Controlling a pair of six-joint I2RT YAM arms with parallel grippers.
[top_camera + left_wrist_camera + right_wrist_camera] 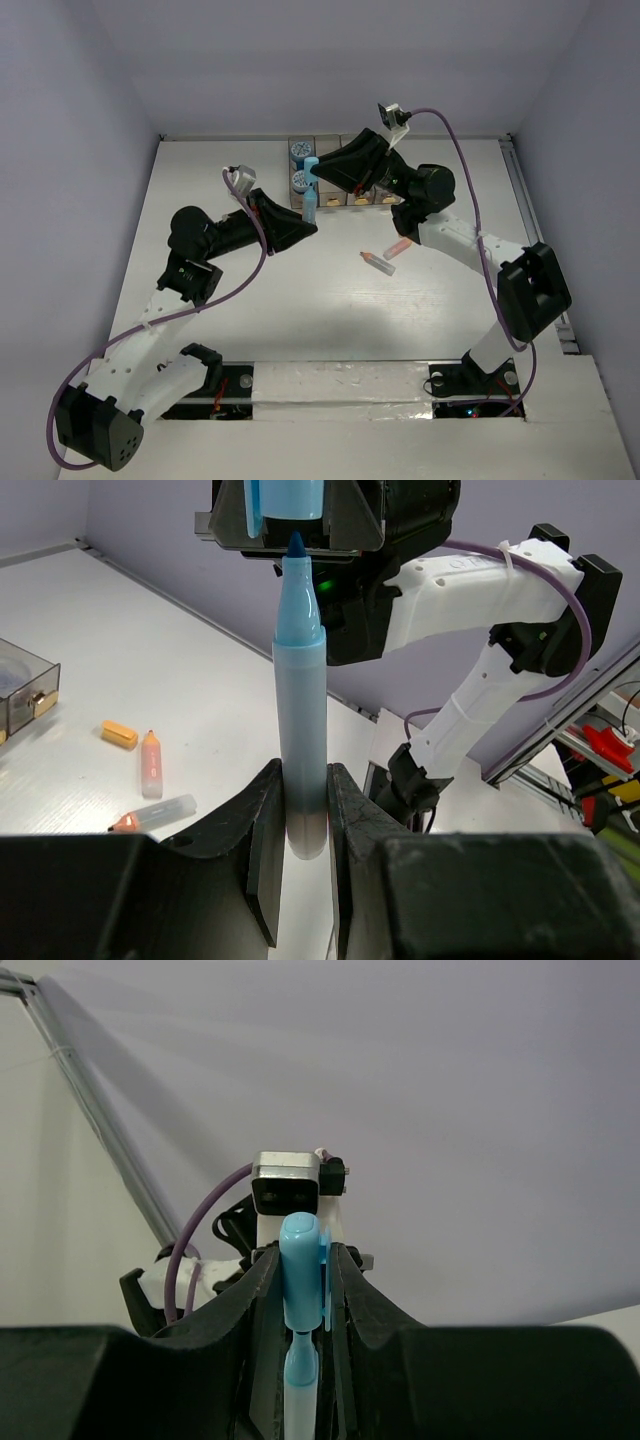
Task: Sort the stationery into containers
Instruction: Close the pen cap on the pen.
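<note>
**A:** Start at the left. What have I got?

**B:** My left gripper [300, 785] is clenched on the lower barrel of the light-blue marker [300, 680]. It holds it off the counter [230, 300], near the middle of the far edge and just in front of the containers [372, 198].

**A:** And on the right?

**B:** My right gripper [302, 1272] is clamped on the marker's cap [299, 1240]. The marker's long axis runs straight from one gripper to the other, with the bare tip [297, 545] at the cap's mouth. I can't tell whether they touch. I judge the next move has to run along that line, and any sideways drift would catch the tip on the rim.

**A:** Which view helps most?

**B:** The left wrist view. It shows the tip against the mouth, with an orange stick [151, 765] and the white red-capped marker [155, 815] lying loose on the counter. The right wrist view shows the whole cap side-on. Only the overhead view shows the blue-topped rolls [298, 152] already in the leftmost bin.
</note>
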